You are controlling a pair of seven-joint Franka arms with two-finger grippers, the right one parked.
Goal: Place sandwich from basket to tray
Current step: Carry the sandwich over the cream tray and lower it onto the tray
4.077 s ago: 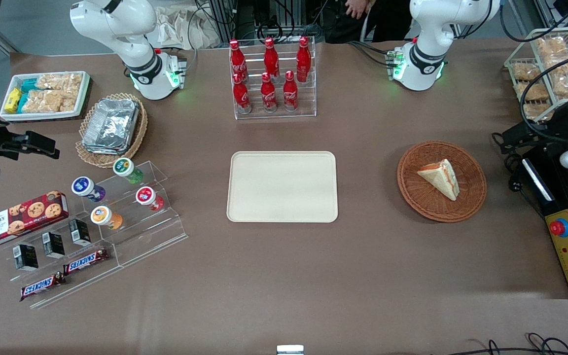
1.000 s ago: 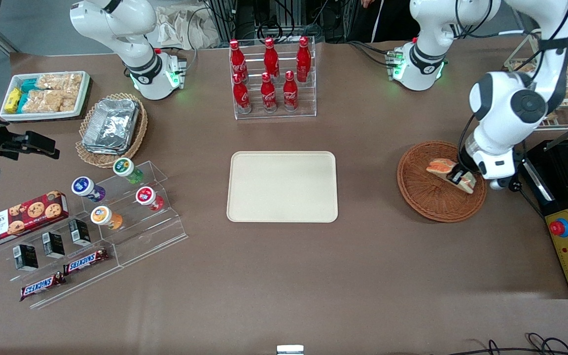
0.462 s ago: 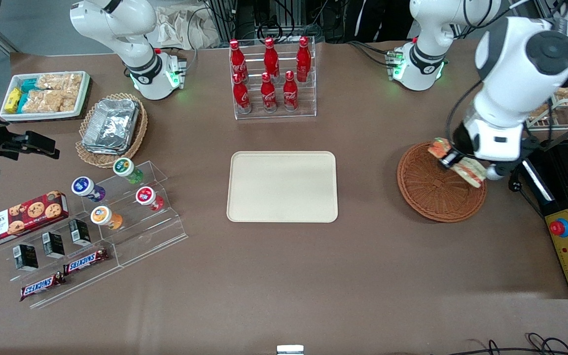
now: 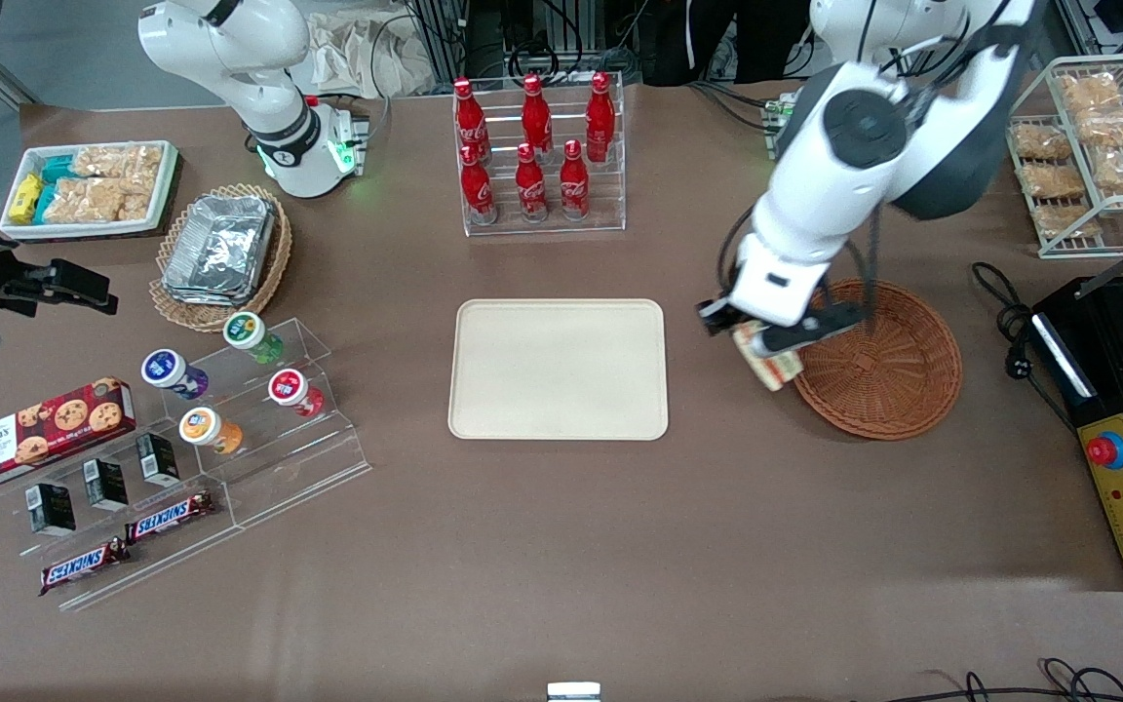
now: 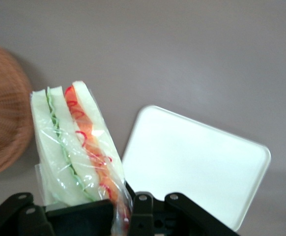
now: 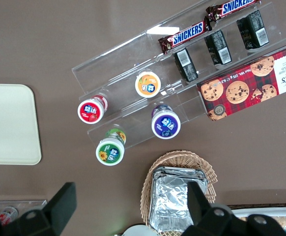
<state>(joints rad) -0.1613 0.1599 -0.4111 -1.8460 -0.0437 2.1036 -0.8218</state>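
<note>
Front view: gripper [image 4: 766, 353] right of centre, clamped on one sandwich [image 4: 772, 366], aloft between one tray [image 4: 559, 369] and one emptied basket [image 4: 888, 375].

Left wrist view: sandwich [image 5: 76, 147] film-wrapped, likely soft, light, slippery; pinched at its broad end. Tray [image 5: 197, 160] lies ahead.

The tool [image 4: 766, 353] hung above the table [image 4: 561, 546]. Farther from the front camera than the tool stood a clear rack of six red bottles [image 4: 534, 156]. Well apart from the tool, toward the parked arm's end, were a tan basket of foil containers [image 4: 220, 249], a white tray of snack packets [image 4: 89, 185], a cookie box [image 4: 40, 434] and two Snickers bars [image 4: 170, 517].
</note>
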